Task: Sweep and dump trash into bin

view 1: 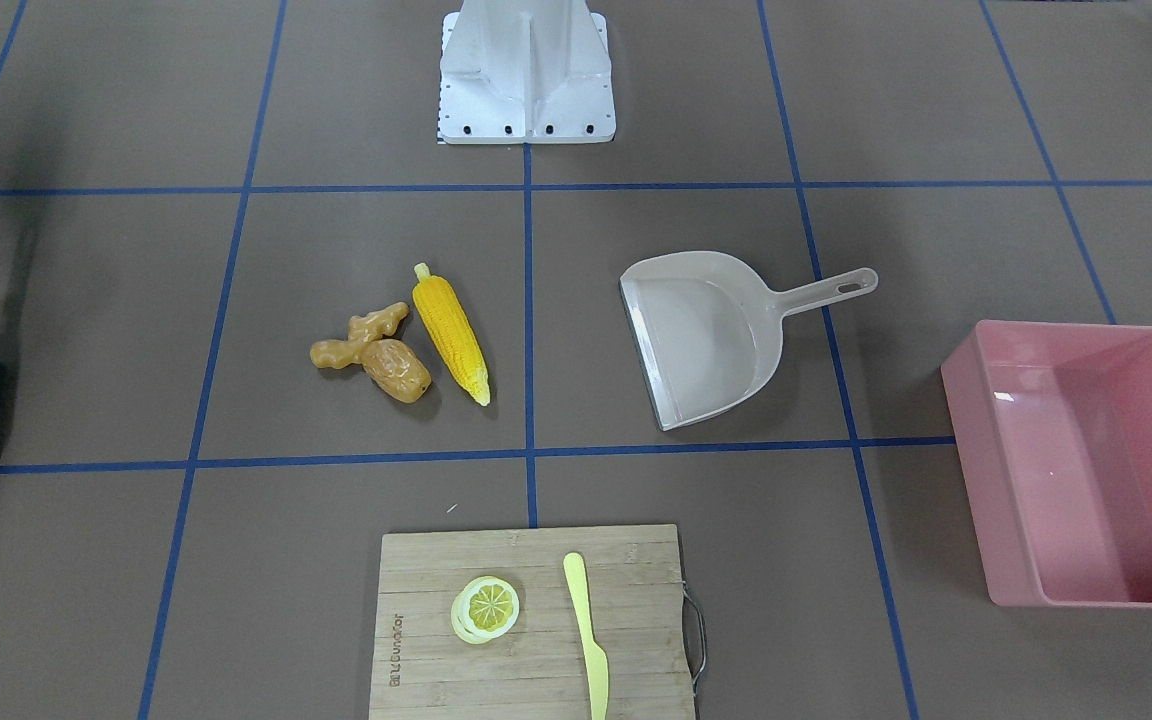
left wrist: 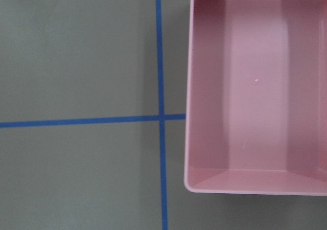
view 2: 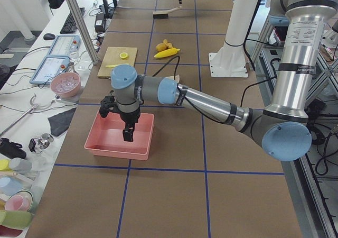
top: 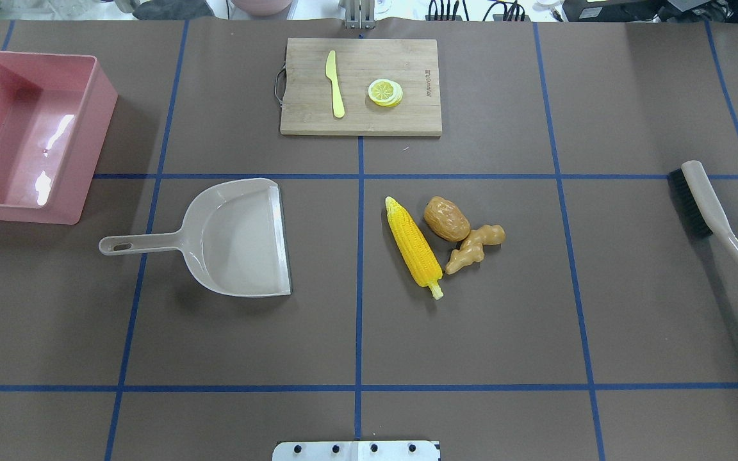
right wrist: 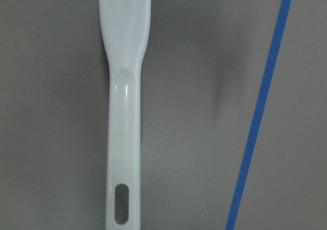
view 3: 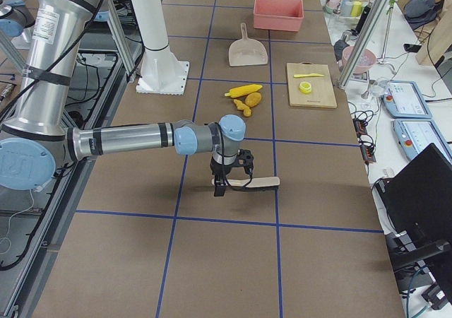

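The trash lies together in the middle of the table: a yellow corn cob (view 1: pixel 450 332) (top: pixel 414 246), a knobbly tan ginger root (view 1: pixel 361 335) (top: pixel 475 246) and a small brown potato (view 1: pixel 396 370) (top: pixel 446 218). The pink bin (view 1: pixel 976 470) (top: pixel 97 115) stands empty at the table's end on the robot's left. My left gripper (view 2: pixel 127 135) hangs over the bin (view 2: pixel 119 150); I cannot tell whether it is open or shut. My right gripper (view 3: pixel 220 187) hangs over the handle end of a beige brush (view 3: pixel 254 182) (right wrist: pixel 125 138); I cannot tell its state either.
A beige dustpan (view 1: pixel 706 340) (top: pixel 234 237) lies between the trash and the bin, its mouth toward the trash. The brush (top: pixel 715 218) lies at the far right end. A wooden cutting board (top: pixel 360 121) holds a lemon slice (top: pixel 385 92) and a yellow knife (top: pixel 334 83).
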